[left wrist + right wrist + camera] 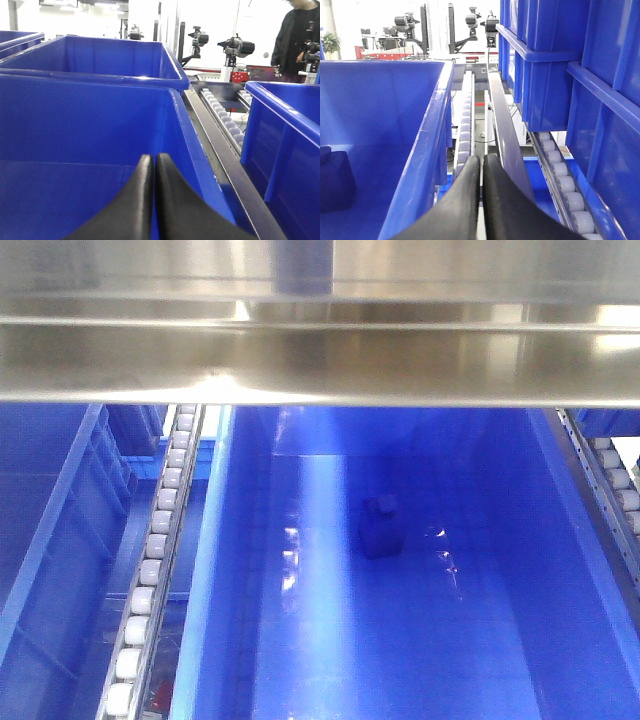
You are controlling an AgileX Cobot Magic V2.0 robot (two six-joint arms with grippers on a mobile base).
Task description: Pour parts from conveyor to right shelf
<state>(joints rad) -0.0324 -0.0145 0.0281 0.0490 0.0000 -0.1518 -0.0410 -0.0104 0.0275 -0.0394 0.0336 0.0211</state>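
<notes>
Listing left to right: roller rail [150, 570], then large blue tub [560, 570] on the right shelf [320, 360] holding one small blue block [379, 528] on its floor, squarish and stud-topped; left gripper [154, 165] and right gripper [482, 165] both fingers together, empty.

Robotics lab / mock factory line: steel rack [320, 360] w/ white roller rails [155, 560], big blue tubs [90, 60], camera rigs on stands [235, 47] in bkgd, person [300, 40] standing at rear.
</notes>
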